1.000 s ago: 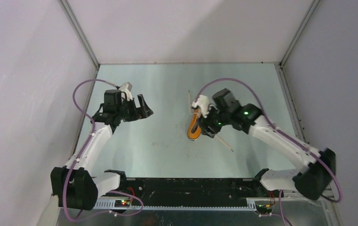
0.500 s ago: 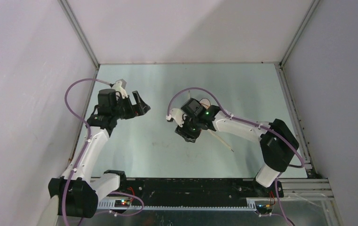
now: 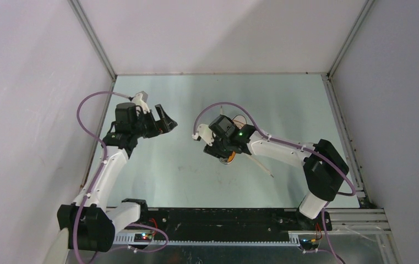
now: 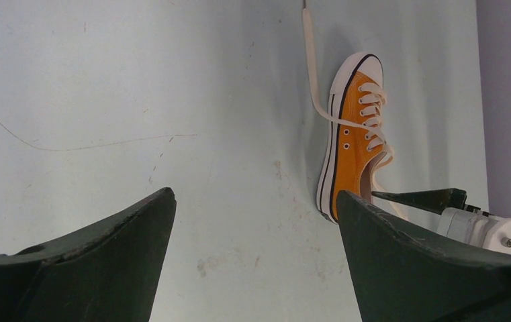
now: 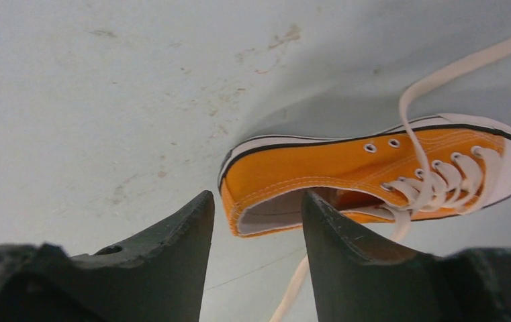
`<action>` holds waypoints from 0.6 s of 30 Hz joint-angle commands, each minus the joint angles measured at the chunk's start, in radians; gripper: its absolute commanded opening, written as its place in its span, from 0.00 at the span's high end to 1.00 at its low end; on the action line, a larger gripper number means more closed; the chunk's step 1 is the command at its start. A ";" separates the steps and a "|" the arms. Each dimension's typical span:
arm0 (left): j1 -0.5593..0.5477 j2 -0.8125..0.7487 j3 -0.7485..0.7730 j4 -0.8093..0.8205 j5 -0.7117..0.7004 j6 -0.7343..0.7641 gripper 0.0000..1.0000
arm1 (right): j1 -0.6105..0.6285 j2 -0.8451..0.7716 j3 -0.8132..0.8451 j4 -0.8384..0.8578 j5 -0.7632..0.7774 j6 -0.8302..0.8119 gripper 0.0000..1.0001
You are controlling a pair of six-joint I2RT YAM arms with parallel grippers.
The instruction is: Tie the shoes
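My left hand (image 3: 166, 122) is spread wide open and holding nothing. It hangs over the left side of the desk (image 4: 138, 80), well apart from the sneaker (image 4: 350, 144). My fingers (image 4: 105, 261) on that side are dark green wedges with a matte, slightly rough look.

The sneaker sits roughly mid-desk, right under my right hand (image 3: 223, 154), so from above you only catch a sliver of orange. It's orange canvas with neat stitching and little metal eyelets. It has a smooth white rubber toe cap and a white sole rim with a thin black stripe.

The laces (image 5: 440, 74) are flat, white and loose. One strand runs off toward the far edge of the desk and another trails toward the near right corner.

My right hand (image 5: 258, 198) is open too, fingers parted, with the heel end showing in the gap between them. The right finger overlaps the shoe's collar in my wrist view, and I honestly can't tell if it's touching.

The desk top is a pale grey-green sheet, scuffed, with brownish smudges and one long thin scratch (image 4: 91, 144).
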 commanded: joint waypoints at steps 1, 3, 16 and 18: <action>0.007 0.000 0.044 0.041 0.027 -0.023 0.04 | 0.008 -0.023 0.009 0.029 0.085 -0.012 0.44; 0.007 0.001 0.044 0.043 0.029 -0.028 0.04 | 0.009 -0.018 -0.020 0.026 0.080 -0.018 0.44; 0.007 0.011 0.072 0.053 0.027 -0.024 0.04 | 0.046 -0.065 -0.076 -0.064 -0.057 -0.104 1.00; 0.008 0.021 0.074 0.060 0.011 -0.023 0.04 | 0.049 -0.101 -0.094 -0.101 -0.096 -0.178 1.00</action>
